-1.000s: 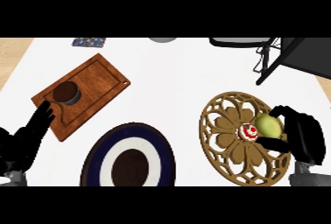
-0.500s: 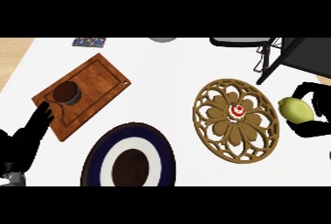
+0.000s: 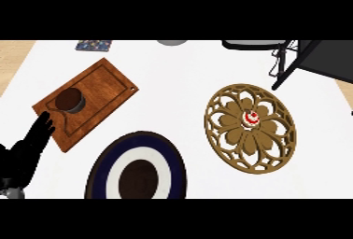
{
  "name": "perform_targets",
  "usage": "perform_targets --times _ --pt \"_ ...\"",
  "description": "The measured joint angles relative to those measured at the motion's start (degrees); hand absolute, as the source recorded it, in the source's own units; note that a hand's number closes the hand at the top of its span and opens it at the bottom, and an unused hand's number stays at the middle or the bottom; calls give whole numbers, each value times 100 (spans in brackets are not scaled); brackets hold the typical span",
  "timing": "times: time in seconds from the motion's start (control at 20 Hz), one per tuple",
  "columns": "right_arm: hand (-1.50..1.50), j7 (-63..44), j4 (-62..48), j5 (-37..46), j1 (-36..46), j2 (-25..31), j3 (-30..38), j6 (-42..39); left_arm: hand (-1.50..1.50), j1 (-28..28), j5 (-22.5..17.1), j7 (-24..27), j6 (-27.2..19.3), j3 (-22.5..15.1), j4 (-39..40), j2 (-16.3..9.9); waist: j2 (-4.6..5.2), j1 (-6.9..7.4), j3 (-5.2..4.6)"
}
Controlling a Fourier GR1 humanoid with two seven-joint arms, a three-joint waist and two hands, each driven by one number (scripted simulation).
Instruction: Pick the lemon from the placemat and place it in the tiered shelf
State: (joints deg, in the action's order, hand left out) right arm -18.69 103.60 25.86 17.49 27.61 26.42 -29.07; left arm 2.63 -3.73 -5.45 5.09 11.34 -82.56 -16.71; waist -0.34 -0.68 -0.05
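Gold openwork round placemat (image 3: 250, 129) near counter's right edge, small red-white piece (image 3: 252, 117) on it. My left hand (image 3: 29, 149) rests open, lower-left corner.

A wooden cutting board (image 3: 96, 100) carrying a dark cup (image 3: 69, 99) is lying just beyond the left hand's (image 3: 27, 149) fingertips, a navy-rimmed plate (image 3: 137, 170) sitting to its right.

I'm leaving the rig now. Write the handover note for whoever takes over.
Left hand: open, resting at the lower left by the cutting board.
Right hand: out of view.
Lemon: not visible now; it is off the placemat, where only a small red and white item remains.
Shelf: dark frame at the upper right.
Done: lemon lifted off.
Left: confirm the lemon is held, then place it in the shelf.
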Motion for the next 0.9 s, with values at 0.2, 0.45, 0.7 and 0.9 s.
perform_targets --times 0.2,0.45,0.7,0.9 --pt "150 -654 314 -613 426 274 464 -307 0 -29 66 67 -39 -11 51 75 10 27 1" --pt "150 -1184 409 -1051 837 634 804 -351 0 -135 21 -81 63 29 9 37 19 57 1" --pt "150 -1499 248 -837 1264 1268 770 -298 0 -129 83 -38 52 4 7 98 29 95 1" --pt "150 -1364 -451 -505 1705 1759 478 -161 0 -116 97 -109 77 -22 -102 131 38 127 0"
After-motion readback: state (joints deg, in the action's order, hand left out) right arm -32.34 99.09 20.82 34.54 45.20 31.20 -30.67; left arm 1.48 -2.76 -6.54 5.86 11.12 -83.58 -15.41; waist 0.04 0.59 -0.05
